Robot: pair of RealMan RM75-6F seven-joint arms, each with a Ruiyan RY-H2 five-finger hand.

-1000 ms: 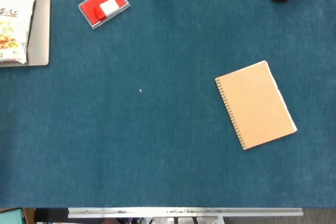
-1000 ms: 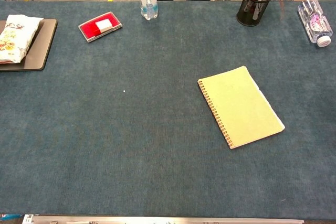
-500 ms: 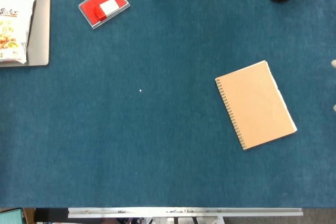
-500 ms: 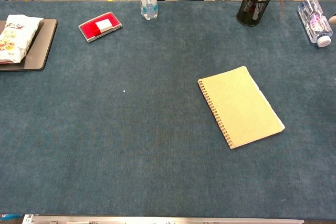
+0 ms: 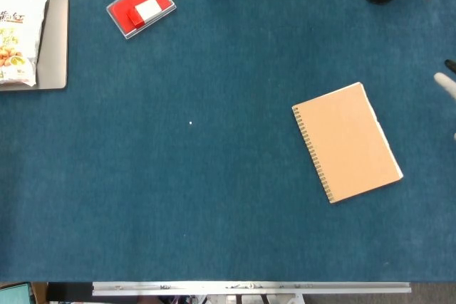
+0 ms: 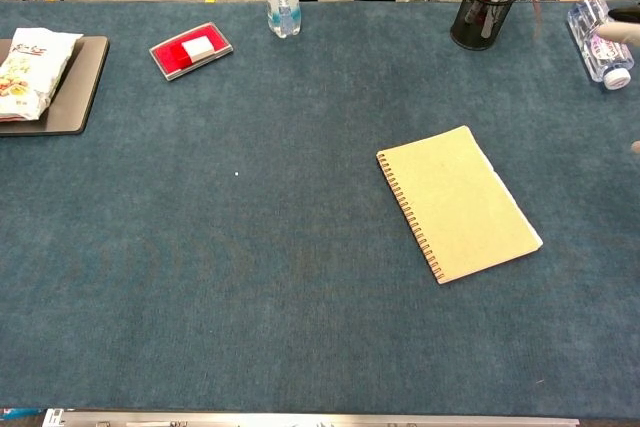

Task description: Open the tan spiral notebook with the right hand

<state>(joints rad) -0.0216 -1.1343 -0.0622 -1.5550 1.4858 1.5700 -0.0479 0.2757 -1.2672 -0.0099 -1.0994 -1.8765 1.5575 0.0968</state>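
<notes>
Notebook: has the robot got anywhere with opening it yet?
Nothing is done: the notebook lies closed and flat on the table, spiral side to the left. In hand: only a sliver of the right hand shows at the right edge, apart from the notebook. Left: reach the cover, grip its free edge and lift it over.

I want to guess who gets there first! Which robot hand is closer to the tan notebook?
Right. The right hand is just peeking in at the table's right edge, right of the notebook. The left hand isn't in view.

right hand (image 5: 448,85) | pale whitish fingertips, one dark tip | rest out of frame
</notes>
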